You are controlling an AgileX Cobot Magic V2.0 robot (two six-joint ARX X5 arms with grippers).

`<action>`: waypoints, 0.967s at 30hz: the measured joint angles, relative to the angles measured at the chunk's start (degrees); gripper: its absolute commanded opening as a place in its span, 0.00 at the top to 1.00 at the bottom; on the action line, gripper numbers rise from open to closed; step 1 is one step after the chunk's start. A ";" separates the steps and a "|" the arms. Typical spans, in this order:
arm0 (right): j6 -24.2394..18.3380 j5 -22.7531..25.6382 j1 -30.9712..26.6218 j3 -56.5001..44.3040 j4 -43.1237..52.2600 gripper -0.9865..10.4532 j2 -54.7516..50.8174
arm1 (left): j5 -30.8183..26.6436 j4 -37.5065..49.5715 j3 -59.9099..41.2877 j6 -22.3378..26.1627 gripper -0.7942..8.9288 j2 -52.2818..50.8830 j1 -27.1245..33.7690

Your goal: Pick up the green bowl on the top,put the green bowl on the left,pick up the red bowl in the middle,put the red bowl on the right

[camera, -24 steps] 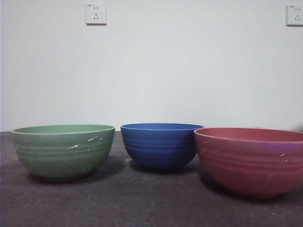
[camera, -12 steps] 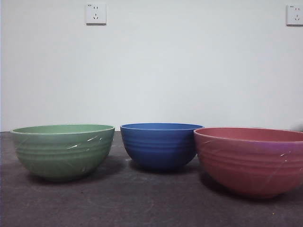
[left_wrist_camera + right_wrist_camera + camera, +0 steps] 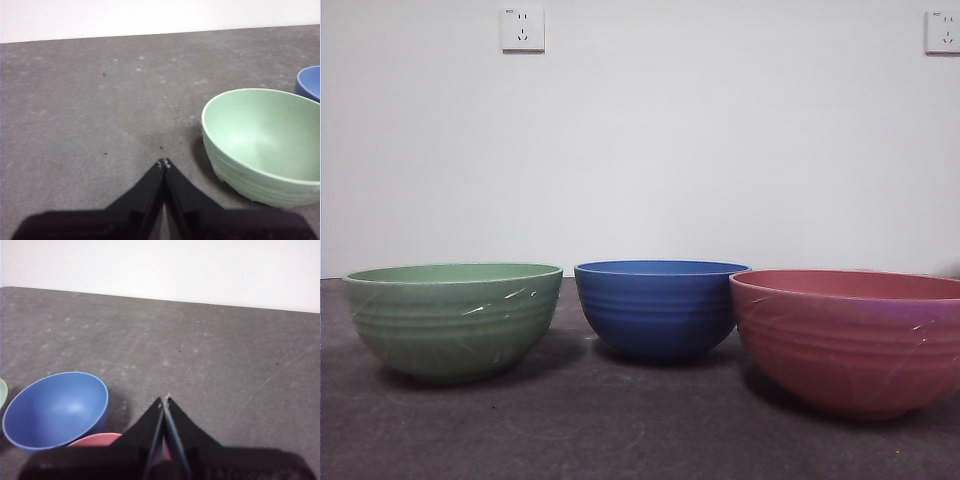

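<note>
The green bowl (image 3: 453, 319) stands upright on the table at the left of the front view. It also shows in the left wrist view (image 3: 262, 145), empty. The red bowl (image 3: 852, 338) stands upright at the right, nearest the camera. Only a sliver of its rim shows in the right wrist view (image 3: 92, 440), behind the jaws. My left gripper (image 3: 163, 163) is shut and empty, held above the table beside the green bowl and apart from it. My right gripper (image 3: 165, 400) is shut and empty, above the red bowl. Neither gripper shows in the front view.
A blue ribbed bowl (image 3: 659, 308) stands between the two, a little farther back; it also shows in the right wrist view (image 3: 55, 410) and at the edge of the left wrist view (image 3: 309, 82). The dark grey table (image 3: 620, 430) meets a white wall with two sockets.
</note>
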 measured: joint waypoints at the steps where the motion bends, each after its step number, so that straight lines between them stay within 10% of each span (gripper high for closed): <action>1: 0.00 0.02 0.00 0.00 0.02 0.93 0.00 | -0.02 0.00 0.00 0.00 0.92 0.00 0.00; 16: -4.74 -0.61 -1.49 -2.19 -3.85 0.93 -3.28 | -0.02 0.00 0.00 0.00 0.92 0.00 0.00; 23: -6.27 -18.95 -17.68 -14.47 3.26 0.93 -13.42 | -0.02 0.00 0.00 0.00 0.92 0.00 0.00; 29: -6.43 -22.56 -25.62 -22.80 7.45 0.93 -20.28 | 0.00 0.00 0.00 0.00 0.92 0.00 0.00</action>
